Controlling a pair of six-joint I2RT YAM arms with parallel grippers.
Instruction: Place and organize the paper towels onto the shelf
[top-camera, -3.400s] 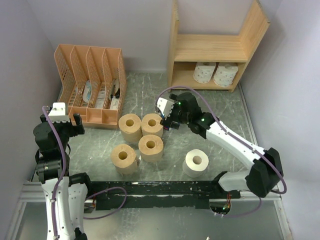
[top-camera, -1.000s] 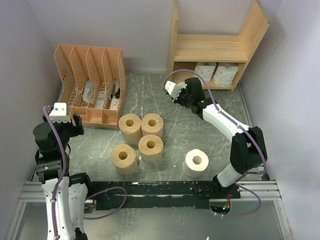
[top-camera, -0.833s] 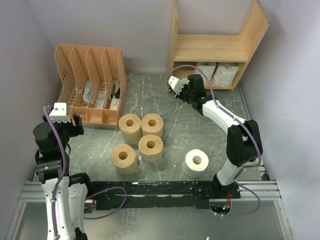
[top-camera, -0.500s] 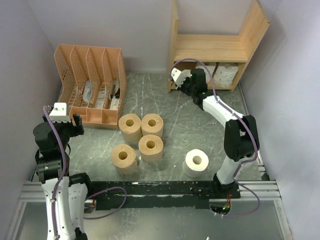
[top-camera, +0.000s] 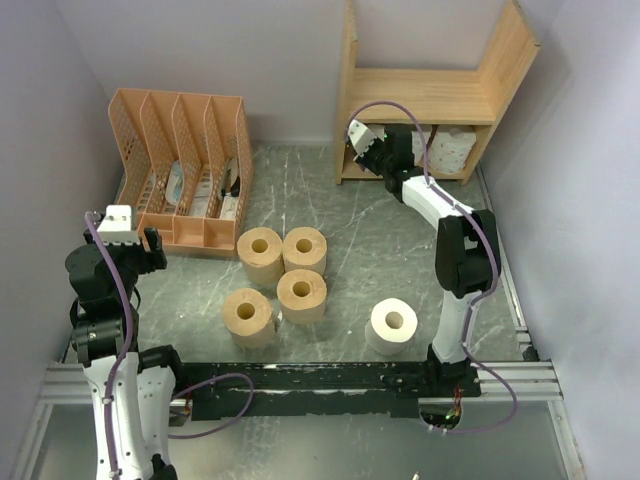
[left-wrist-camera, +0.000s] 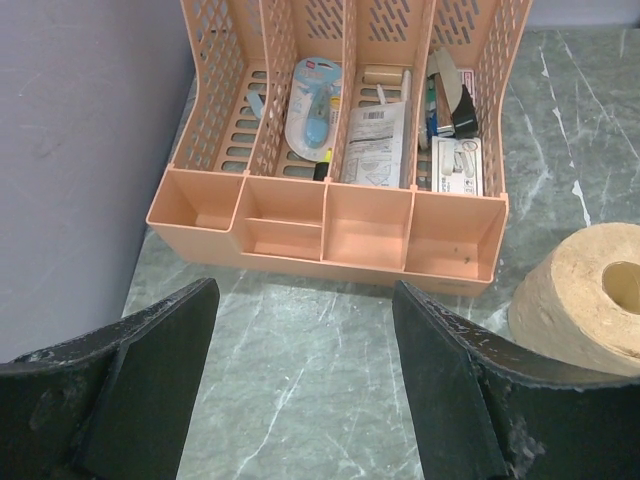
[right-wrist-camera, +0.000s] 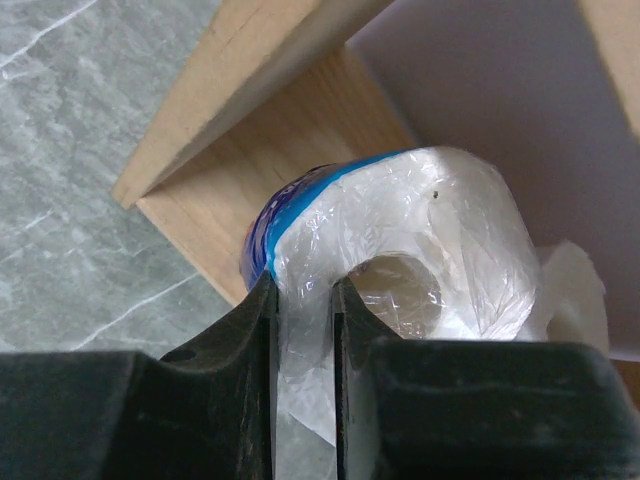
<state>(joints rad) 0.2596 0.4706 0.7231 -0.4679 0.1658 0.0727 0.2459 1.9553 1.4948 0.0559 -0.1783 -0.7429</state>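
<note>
My right gripper (right-wrist-camera: 302, 290) is shut on a white paper towel with a blue band (right-wrist-camera: 430, 230), wrapped in clear film. One finger is in its core and the other is outside its wall. In the top view that gripper (top-camera: 405, 145) reaches into the lower tier of the wooden shelf (top-camera: 420, 95), next to a white roll (top-camera: 452, 148) lying there. Several tan paper towels (top-camera: 301, 292) and one white roll (top-camera: 393, 325) stand on the table's middle. My left gripper (left-wrist-camera: 305, 300) hangs open and empty at the left (top-camera: 120, 235).
An orange-pink file organizer (top-camera: 185, 170) with small items stands at the back left, in front of my left gripper (left-wrist-camera: 340, 130). A tan roll (left-wrist-camera: 590, 290) lies to its right. Grey walls close in both sides. The shelf's side panel (right-wrist-camera: 270, 170) is close to my right fingers.
My right arm has stretched from beside the shelf's left post into its lower tier, and the gripper has carried the blue-banded roll there. The left arm and the rolls on the table have not moved.
</note>
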